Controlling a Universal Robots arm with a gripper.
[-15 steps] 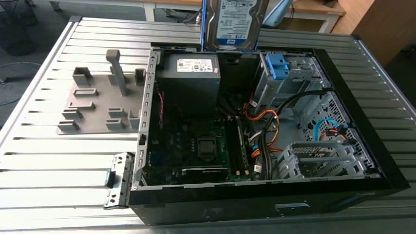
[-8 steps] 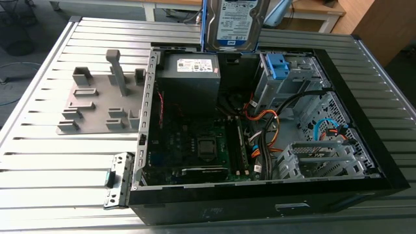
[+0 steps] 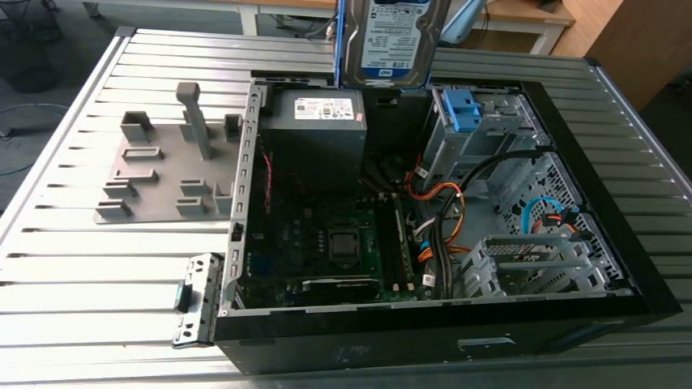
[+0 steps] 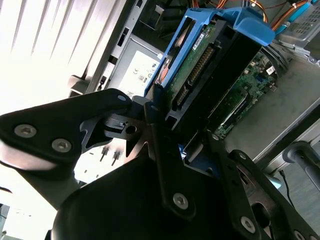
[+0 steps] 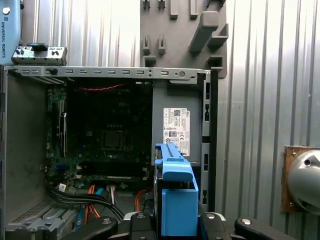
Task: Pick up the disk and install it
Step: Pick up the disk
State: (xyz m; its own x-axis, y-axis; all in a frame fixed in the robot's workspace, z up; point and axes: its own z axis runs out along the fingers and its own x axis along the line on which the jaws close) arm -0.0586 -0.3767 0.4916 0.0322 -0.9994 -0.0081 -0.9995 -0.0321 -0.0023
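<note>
Second wrist view shows the gripper [image 4: 182, 125] clamped on the disk [image 4: 200, 65], which hangs upright above the open case [image 3: 602, 212]; I judge it should be held square to the drive bay [image 3: 492, 134] and clear of the cables [image 3: 443, 194].

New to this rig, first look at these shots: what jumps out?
The disk, blue-framed, is clamped in the gripper above the open computer case, at the top of the exterior view. The case lies on a ribbed metal table with its motherboard and orange cables exposed. A grey fixture plate sits on the exterior view's left.
</note>
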